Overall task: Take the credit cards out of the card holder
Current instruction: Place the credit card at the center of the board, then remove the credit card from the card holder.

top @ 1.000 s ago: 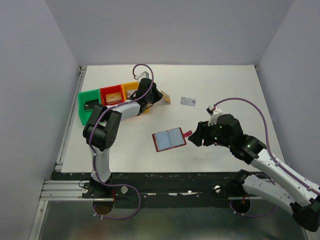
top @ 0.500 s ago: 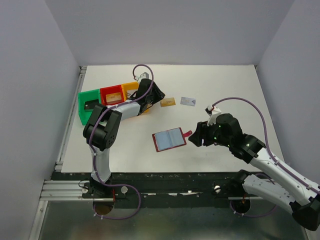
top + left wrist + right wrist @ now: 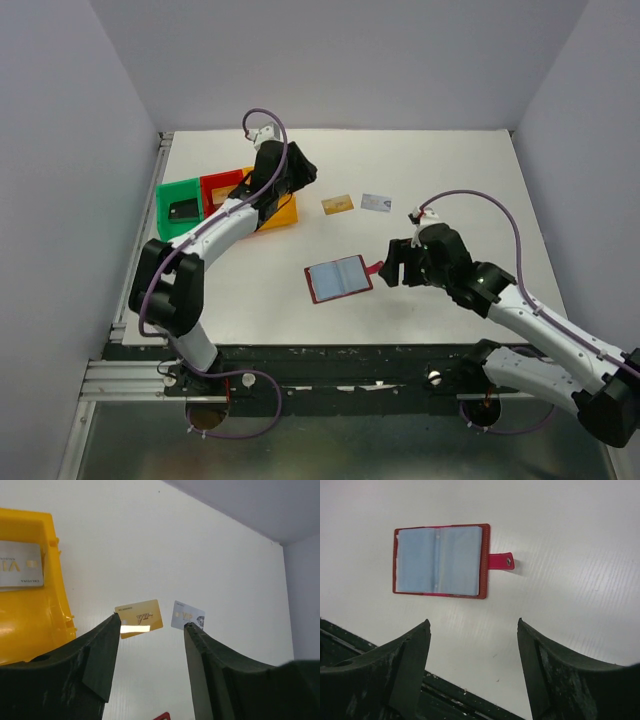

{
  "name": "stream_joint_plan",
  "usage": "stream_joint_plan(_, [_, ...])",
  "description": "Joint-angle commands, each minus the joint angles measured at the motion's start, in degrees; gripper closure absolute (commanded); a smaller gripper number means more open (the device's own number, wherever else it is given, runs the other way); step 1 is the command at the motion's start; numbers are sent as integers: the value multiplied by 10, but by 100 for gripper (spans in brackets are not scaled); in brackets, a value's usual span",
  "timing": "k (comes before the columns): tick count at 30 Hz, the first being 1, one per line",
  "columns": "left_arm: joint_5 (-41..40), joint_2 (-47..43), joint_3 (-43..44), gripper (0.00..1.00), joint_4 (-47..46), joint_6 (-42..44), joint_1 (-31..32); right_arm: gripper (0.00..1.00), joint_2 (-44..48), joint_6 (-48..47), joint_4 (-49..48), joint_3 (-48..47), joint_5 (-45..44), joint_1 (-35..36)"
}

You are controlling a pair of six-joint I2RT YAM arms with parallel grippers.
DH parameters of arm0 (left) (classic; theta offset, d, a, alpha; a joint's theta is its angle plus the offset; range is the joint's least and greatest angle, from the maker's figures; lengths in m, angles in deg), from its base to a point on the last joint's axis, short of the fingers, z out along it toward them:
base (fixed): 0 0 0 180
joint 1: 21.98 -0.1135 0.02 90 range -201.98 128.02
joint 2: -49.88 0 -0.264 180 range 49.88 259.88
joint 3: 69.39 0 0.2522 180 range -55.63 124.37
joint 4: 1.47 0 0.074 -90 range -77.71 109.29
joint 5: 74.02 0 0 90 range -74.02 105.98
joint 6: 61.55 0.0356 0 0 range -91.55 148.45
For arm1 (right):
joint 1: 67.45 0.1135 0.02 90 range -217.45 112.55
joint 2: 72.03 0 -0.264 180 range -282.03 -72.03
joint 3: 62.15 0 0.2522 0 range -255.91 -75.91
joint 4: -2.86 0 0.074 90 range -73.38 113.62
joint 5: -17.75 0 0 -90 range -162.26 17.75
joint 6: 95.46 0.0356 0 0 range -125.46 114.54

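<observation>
The card holder lies open on the table with its light blue lining up and its red snap tab pointing right; in the right wrist view the card holder is just ahead of my open right gripper, apart from it. My right gripper hovers by the tab. A gold credit card and a pale silver card lie flat side by side on the table. My left gripper is open and empty above them, with the gold card and silver card beyond its tips.
Green, red and orange-yellow bins stand in a row at the left under my left arm. A dark card lies in the green bin. A pale card lies in the yellow bin.
My left gripper opened and let the gold card drop flat onto the table beside the silver one, then drew back over the bins. My right gripper opened a little wider.
</observation>
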Motion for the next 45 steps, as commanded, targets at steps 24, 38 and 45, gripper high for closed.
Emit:
stream_joint_plan(24, [24,-411,-412,11,14,-15,106,46,-336,5,-133,-52,61,-86])
stream_joint_plan(38, [32,-442,-429,13,18,2,106,63,-401,4,-131,-88,71,-98])
stream_joint_plan(45, [73,-426,-422,17,3,11,106,90,-395,-2,-150,-79,99,-98])
